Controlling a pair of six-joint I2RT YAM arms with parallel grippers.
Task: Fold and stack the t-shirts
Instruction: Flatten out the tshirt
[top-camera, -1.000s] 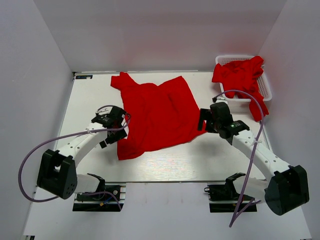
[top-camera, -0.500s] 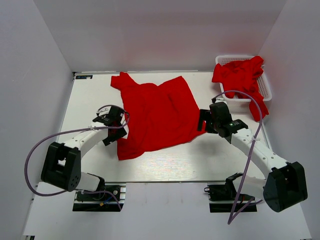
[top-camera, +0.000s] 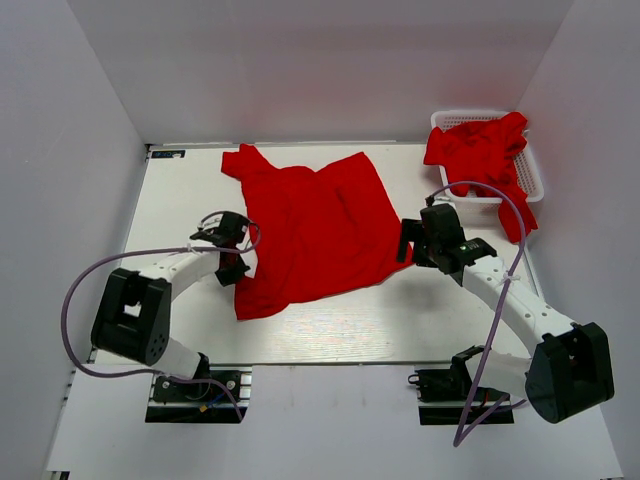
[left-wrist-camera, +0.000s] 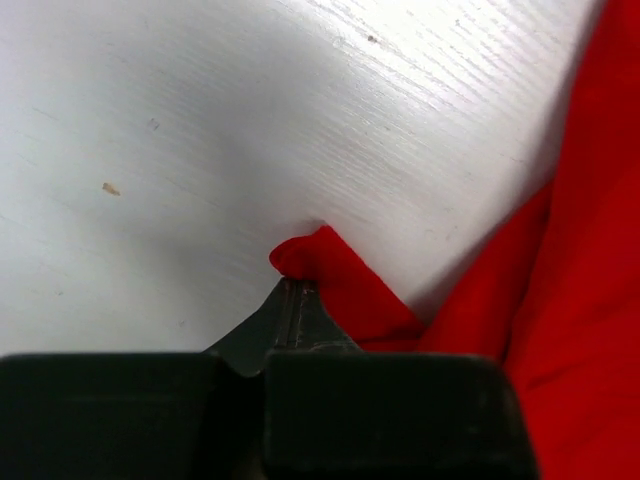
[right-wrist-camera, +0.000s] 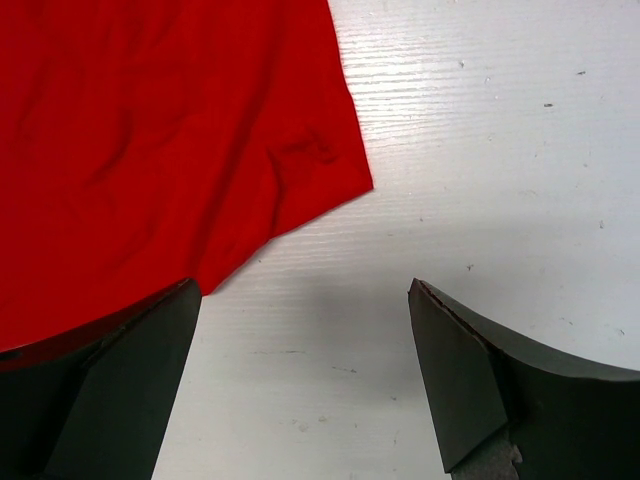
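Note:
One red t-shirt (top-camera: 315, 225) lies spread and rumpled on the white table (top-camera: 330, 330). My left gripper (top-camera: 240, 264) is at its left edge, shut on a small fold of the red cloth (left-wrist-camera: 335, 275), which bulges out past the pinched tips of the left gripper (left-wrist-camera: 293, 288). My right gripper (top-camera: 405, 240) hovers low at the shirt's right edge and stands open. In the right wrist view the shirt's corner (right-wrist-camera: 340, 170) lies just ahead of the right gripper (right-wrist-camera: 302, 290), and only bare table is between the fingers. More red t-shirts (top-camera: 480, 150) are heaped at the back right.
A white lattice basket (top-camera: 537, 172) at the back right corner holds the heap, with one shirt hanging over its near rim. White walls close in the table on three sides. Purple cables loop from both arms.
My left gripper has gone from open to shut, pinching the shirt's left edge, and its arm has drawn in a little. The right arm has hardly moved.

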